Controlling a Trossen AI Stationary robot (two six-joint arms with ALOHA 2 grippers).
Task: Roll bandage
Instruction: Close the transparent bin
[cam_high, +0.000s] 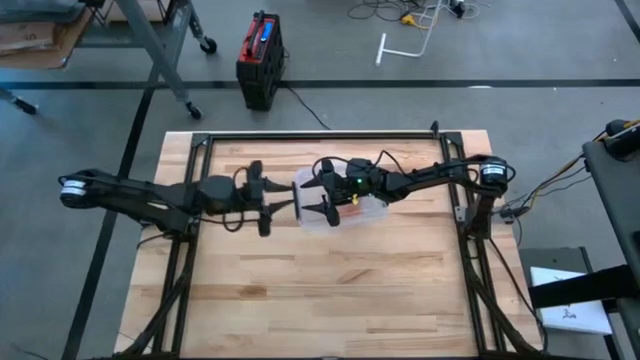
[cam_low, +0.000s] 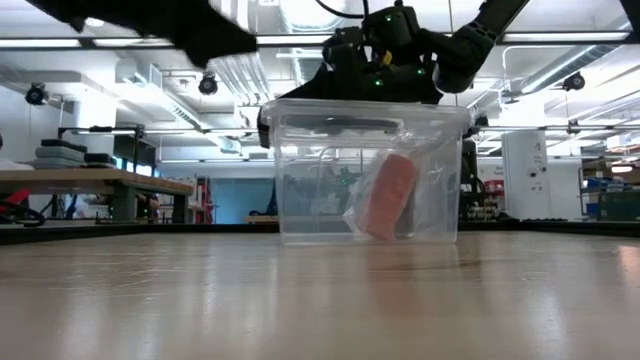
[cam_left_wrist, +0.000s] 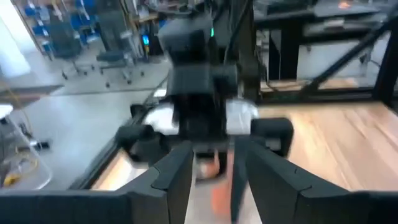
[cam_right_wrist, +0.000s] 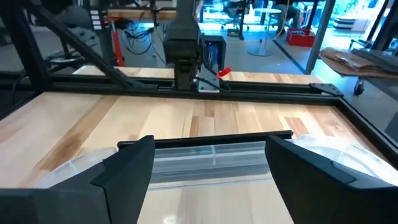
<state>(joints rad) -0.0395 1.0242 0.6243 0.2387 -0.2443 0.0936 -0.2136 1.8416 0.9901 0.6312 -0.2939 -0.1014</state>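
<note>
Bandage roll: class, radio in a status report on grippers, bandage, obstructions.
Right gripper open over clear box. Left gripper beside box, holding nothing. Bandage roll bagged, inside box. Nothing else in the way.

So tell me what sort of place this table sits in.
Probably a robotics lab or workshop: ceiling ducts and pipes overhead, a workbench behind the wooden table, and a red toolbox on the concrete floor.

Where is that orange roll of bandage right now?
The orange bandage roll leans tilted inside the clear plastic box, toward its right side in the low view. From above, that box sits mid-table under the right gripper.
</note>
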